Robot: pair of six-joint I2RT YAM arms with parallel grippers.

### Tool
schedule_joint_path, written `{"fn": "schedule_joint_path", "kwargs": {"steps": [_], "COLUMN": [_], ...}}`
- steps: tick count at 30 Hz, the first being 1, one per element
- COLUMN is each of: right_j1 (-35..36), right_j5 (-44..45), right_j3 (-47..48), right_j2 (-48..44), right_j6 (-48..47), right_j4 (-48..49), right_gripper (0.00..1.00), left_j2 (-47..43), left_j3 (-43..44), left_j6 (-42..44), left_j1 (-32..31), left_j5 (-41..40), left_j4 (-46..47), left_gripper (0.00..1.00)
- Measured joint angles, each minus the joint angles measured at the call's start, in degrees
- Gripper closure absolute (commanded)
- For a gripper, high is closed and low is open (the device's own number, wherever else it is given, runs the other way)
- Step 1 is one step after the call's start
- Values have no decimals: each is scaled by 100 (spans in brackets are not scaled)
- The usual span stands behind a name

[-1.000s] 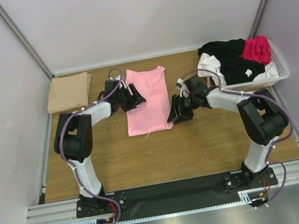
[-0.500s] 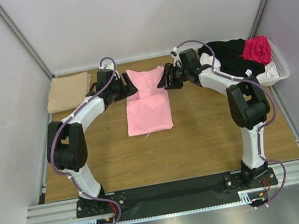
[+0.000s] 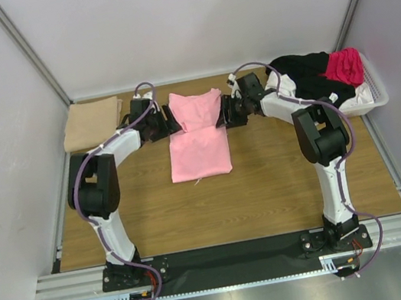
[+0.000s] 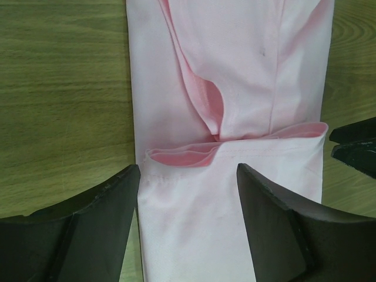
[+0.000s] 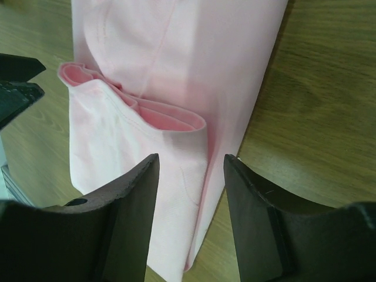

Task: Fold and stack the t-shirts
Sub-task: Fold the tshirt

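A light pink t-shirt [image 3: 198, 150] lies flat as a long strip mid-table, with a doubled flap across its near part. My left gripper [image 3: 168, 123] is at the flap's left edge and my right gripper [image 3: 224, 115] at its right edge. In the left wrist view the left gripper [image 4: 188, 170] stands open over the pink cloth [image 4: 235, 70], which lies loose between the fingers. The right gripper [image 5: 191, 160] is open too, straddling the shirt's side edge [image 5: 176, 53]. A folded tan t-shirt [image 3: 91, 122] lies at the far left.
A white plastic basket [image 3: 378, 97] at the far right holds black [image 3: 312, 76], magenta [image 3: 345, 66] and white shirts in a heap. Grey walls close in the table on three sides. Bare wood shows in front of the pink shirt.
The right arm swung from the pink shirt's near edge out to its middle. A doubled flap now shows across the shirt's near part.
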Motion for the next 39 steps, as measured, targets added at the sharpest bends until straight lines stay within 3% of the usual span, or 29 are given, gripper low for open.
{"fn": "schedule_joint_path", "kwargs": {"steps": [8, 13, 20, 29, 39], "right_j1": [0, 0, 0, -35, -63], "right_j5": [-144, -190, -201, -155, -138], "right_j3": [61, 79, 87, 90, -42], "right_j2": [273, 293, 332, 332, 151], "right_j6": [-33, -22, 63, 85, 103], "right_j4": [-24, -2, 39, 35, 72], "right_gripper": [52, 62, 100, 100, 100], "left_j2": [203, 262, 323, 442, 520], "left_j3": [0, 26, 44, 46, 83], "left_j6": [-4, -7, -9, -24, -111], "left_j1": [138, 155, 162, 201, 236], "left_j5": [122, 166, 251, 254, 380], "left_j4": [48, 57, 81, 103, 243], "left_gripper": [28, 28, 29, 31, 43]}}
